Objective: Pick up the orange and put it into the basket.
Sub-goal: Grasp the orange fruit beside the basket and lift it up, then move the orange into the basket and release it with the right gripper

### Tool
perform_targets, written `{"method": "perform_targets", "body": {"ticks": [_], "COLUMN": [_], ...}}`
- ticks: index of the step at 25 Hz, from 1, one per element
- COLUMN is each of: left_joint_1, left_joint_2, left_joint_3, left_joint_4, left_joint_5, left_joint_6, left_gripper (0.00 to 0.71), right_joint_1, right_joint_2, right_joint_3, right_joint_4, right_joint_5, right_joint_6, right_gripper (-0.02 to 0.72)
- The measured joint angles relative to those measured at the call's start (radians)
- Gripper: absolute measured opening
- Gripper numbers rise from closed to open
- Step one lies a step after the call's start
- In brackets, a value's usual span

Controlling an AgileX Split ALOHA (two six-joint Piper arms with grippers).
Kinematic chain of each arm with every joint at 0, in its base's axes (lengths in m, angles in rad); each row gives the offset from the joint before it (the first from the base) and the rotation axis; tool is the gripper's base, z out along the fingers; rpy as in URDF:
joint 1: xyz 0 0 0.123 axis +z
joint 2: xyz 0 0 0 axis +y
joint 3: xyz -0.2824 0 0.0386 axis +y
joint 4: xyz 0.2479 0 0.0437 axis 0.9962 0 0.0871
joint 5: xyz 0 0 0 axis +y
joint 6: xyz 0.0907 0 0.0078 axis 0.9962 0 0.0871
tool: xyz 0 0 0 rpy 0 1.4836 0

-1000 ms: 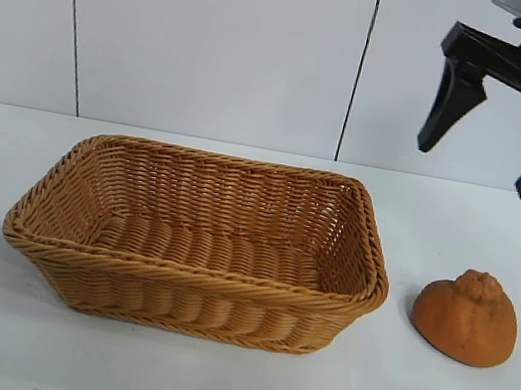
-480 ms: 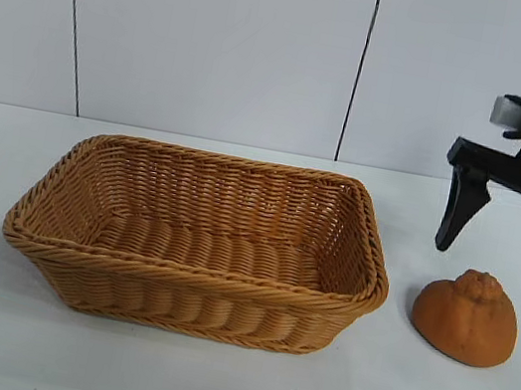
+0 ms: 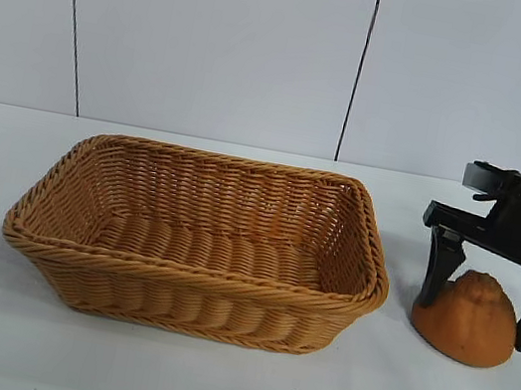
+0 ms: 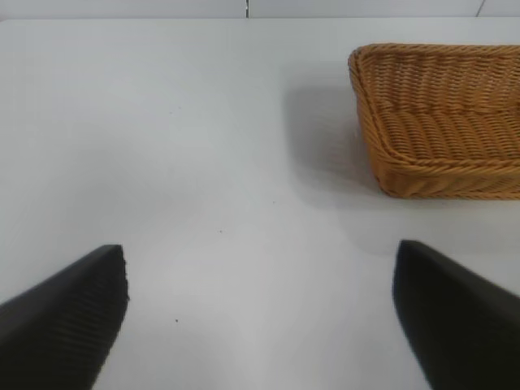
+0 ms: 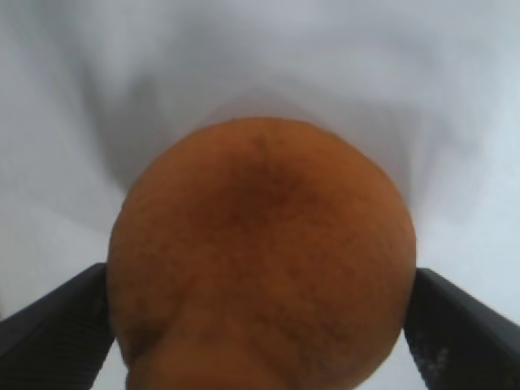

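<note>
The orange [image 3: 465, 322] sits on the white table to the right of the basket [image 3: 185, 281]. My right gripper [image 3: 475, 325] has come down over it, open, with one finger [image 3: 439, 272] on each side of the fruit and the knob between them. In the right wrist view the orange [image 5: 260, 244] fills the gap of the right gripper [image 5: 260, 325], its sides right against both pads. The left gripper [image 4: 260, 317] is open and empty over bare table, out of the exterior view, with the basket [image 4: 439, 175] farther off.
The basket holds nothing. White table [image 3: 206, 388] lies in front of it and a white panelled wall stands behind. The orange lies close to the basket's right end.
My right gripper has dropped from high above the table down around the orange, still open. The orange and basket have not moved.
</note>
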Motion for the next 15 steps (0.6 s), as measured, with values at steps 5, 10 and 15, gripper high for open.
{"method": "perform_targets", "body": {"ticks": [5,10,15], "left_joint_1": [0.0,0.0,0.0], "left_joint_2": [0.0,0.0,0.0], "left_joint_3": [0.0,0.0,0.0], "left_joint_4": [0.0,0.0,0.0], "left_joint_5": [0.0,0.0,0.0], "left_joint_6": [0.0,0.0,0.0], "left_gripper": [0.633,0.633,0.633], "right_joint_1": [0.0,0.003,0.066], "right_joint_2": [-0.041,-0.156,-0.276], "right_joint_3": [-0.011,-0.065,-0.143], "right_joint_4": [-0.003,-0.001,0.002], "right_joint_5": [0.021,0.018,0.024], "right_joint_6": [-0.004,-0.009,-0.009], "right_gripper": [0.042,0.043,0.043]}}
